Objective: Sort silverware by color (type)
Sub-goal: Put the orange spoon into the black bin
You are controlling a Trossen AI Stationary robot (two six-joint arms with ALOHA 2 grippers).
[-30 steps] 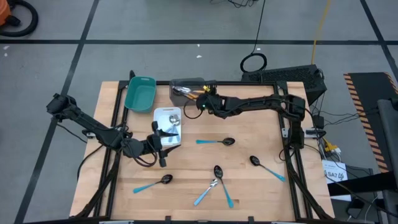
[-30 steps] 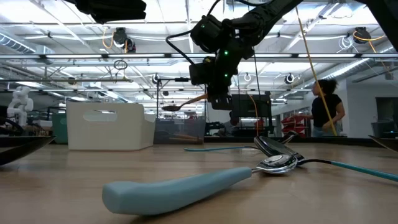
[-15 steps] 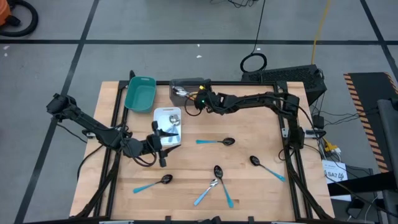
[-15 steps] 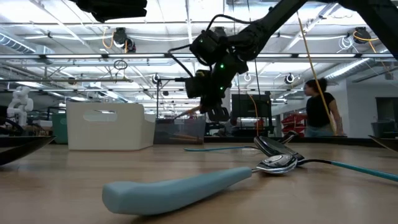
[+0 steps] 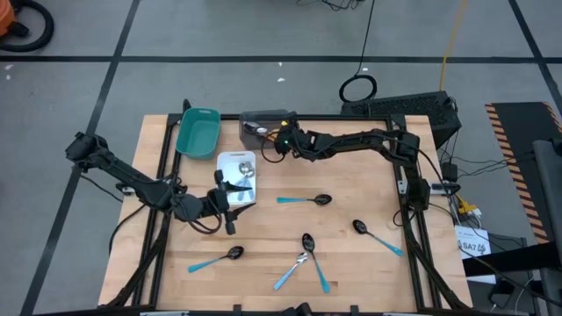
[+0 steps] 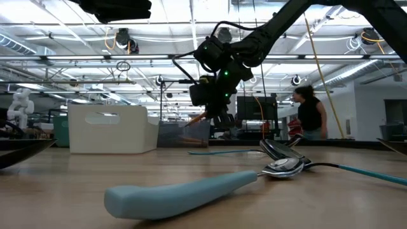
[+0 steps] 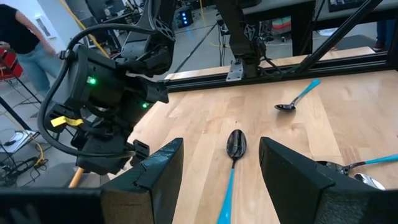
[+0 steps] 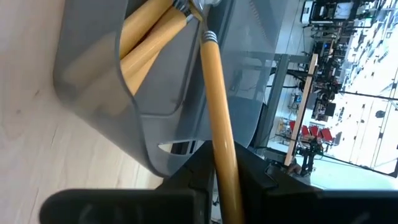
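Note:
My right gripper (image 5: 277,143) hangs at the grey tray (image 5: 262,125) at the table's far edge, shut on an orange-handled spoon (image 8: 214,93). Two other orange handles (image 8: 146,28) lie in that tray. My left gripper (image 7: 217,180) waits open above the near end of the white tray (image 5: 230,161), with nothing between its fingers. The white tray holds a silver spoon (image 5: 247,169). Several blue-handled spoons lie flat on the wood, one with a black bowl (image 5: 304,200) at mid-table, one (image 5: 215,259) near the front left, and others (image 5: 303,259) at the front. My right gripper pinches the spoon's orange handle (image 8: 221,146) between its two fingers. The handle runs on past the fingers, along the way they point. The fingers slant down toward the tray. The spoon tilts down, its silver neck (image 8: 200,12) inside the grey tray beside the other handles.
A teal tray (image 5: 198,132) stands left of the grey one. Another blue-handled spoon (image 5: 378,235) lies at the right. In the low view a blue handle (image 6: 184,191) and spoon bowls (image 6: 283,166) lie close in front. A person (image 6: 310,114) walks far behind the table.
My right gripper has gone down and toward the far left, to the grey tray, and has rolled. The orange spoon has tipped from near level to slanting down into the tray. The person behind has walked left.

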